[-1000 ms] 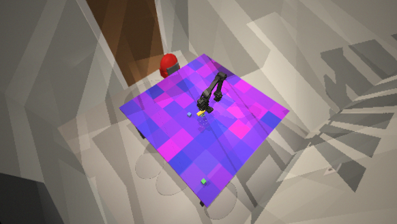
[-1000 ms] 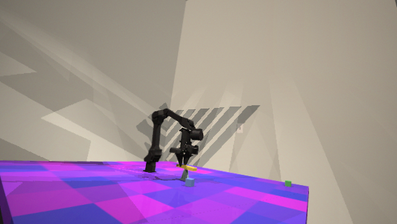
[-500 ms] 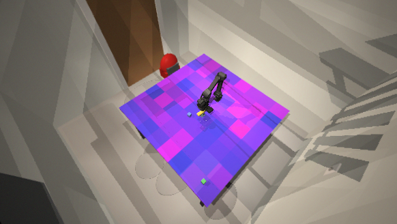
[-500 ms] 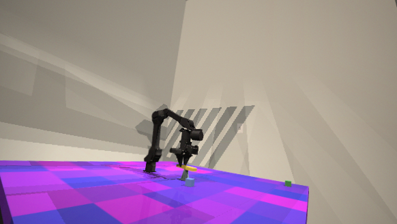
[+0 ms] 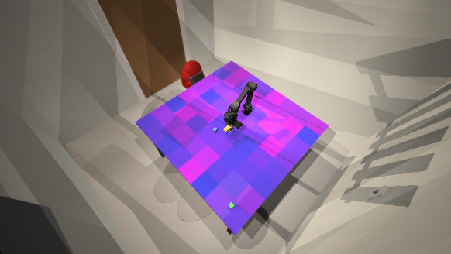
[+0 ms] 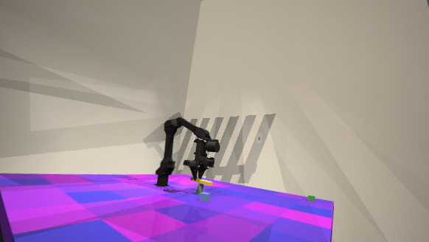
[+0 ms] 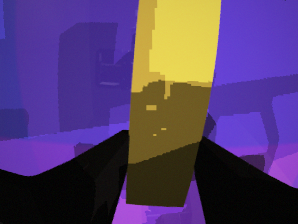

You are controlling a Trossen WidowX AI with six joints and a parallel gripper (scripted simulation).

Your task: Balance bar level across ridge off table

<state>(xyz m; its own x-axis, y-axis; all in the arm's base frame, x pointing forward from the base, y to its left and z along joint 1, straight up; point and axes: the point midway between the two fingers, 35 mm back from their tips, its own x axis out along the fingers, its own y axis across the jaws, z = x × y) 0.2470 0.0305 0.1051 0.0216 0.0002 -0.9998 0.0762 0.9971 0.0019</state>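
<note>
The yellow bar (image 5: pixel 227 128) (image 6: pixel 207 182) (image 7: pixel 182 50) is held between the fingertips of my gripper (image 6: pixel 199 179) (image 7: pixel 162 141), which points down and is shut on it. In the wrist view the bar runs from the top of the picture down between both fingers, its near end just past them. The small grey-green ridge (image 6: pixel 200 190) stands on the table directly under the bar in the exterior view. The bar is above the table; whether its underside touches the ridge top I cannot tell. The ridge is hidden in the wrist view.
A small light-blue cube (image 5: pixel 215 130) (image 6: pixel 205 196) stands close to the ridge. A green cube (image 5: pixel 231 205) (image 6: pixel 311 198) stands far off near a corner of the patterned table (image 5: pixel 201 159) (image 6: pixel 121 218). A red object (image 5: pixel 191 73) is beyond the table edge.
</note>
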